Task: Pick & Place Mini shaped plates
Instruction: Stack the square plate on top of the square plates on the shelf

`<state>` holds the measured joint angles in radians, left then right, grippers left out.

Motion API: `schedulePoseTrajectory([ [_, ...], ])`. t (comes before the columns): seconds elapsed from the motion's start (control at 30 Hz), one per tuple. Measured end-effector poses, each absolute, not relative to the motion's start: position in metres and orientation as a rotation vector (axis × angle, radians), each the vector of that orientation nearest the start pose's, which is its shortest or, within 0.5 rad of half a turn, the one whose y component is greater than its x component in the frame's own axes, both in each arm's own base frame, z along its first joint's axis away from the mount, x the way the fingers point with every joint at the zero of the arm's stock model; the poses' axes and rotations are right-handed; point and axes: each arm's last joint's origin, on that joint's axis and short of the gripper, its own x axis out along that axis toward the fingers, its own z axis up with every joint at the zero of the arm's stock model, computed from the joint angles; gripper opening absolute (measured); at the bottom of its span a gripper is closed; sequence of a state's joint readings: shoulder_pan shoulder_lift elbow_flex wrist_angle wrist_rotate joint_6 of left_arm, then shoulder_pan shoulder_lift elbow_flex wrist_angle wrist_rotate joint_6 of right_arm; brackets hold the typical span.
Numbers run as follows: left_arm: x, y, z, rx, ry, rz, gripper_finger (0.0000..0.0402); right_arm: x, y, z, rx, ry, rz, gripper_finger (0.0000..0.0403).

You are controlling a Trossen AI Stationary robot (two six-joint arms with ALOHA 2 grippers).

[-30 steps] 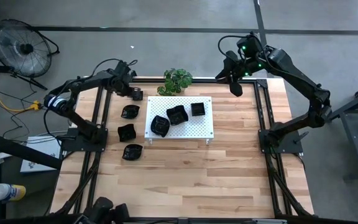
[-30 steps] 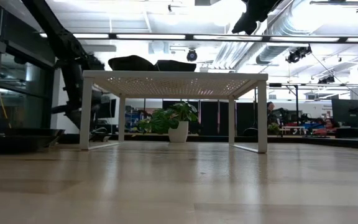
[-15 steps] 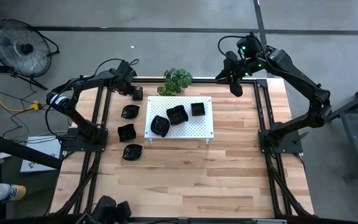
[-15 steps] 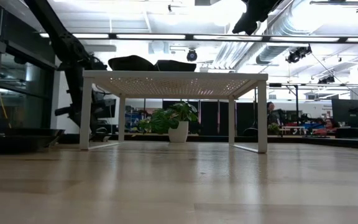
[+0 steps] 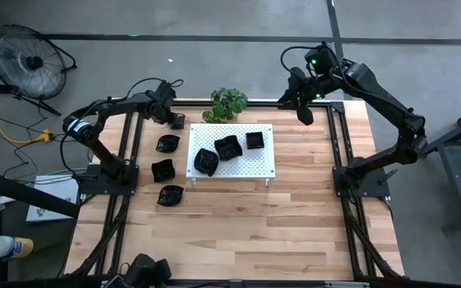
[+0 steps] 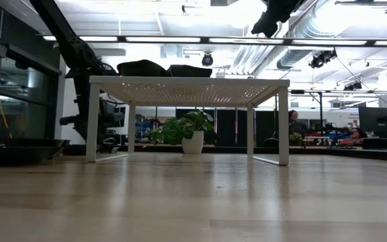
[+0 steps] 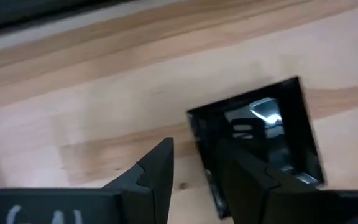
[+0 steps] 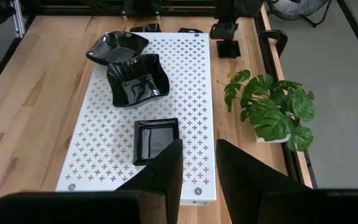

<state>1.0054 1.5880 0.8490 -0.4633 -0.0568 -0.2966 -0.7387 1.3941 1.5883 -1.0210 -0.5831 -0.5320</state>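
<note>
The left gripper [image 7: 188, 177] is hovering, fingers spread, over a square mini plate [image 7: 260, 140] on the worktop [image 5: 238, 224] beside the white perforated board [image 5: 262, 164] — the pick step, I judge; next, descending and pinching its rim. The right gripper [image 8: 194, 165] — also parted — is waiting above.

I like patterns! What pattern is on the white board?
Rows of small plus-shaped holes cover the white perforated board; right wrist view.

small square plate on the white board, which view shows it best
The right wrist view: the small square plate lies unobstructed on the white board, just beyond the right gripper. The high view shows it small. From the low view I cannot pick it out; the left wrist view misses the board.
</note>
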Motion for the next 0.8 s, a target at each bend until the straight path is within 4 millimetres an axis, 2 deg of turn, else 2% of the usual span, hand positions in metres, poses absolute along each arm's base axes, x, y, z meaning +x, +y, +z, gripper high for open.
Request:
schedulePoseTrajectory([
  [0.8,0.1531,0.2358,0.1525,-0.824,1.005,1.066,0.0119,0.2063,-0.1664,0.4018,-0.003,0.663,0.03,0.0092],
])
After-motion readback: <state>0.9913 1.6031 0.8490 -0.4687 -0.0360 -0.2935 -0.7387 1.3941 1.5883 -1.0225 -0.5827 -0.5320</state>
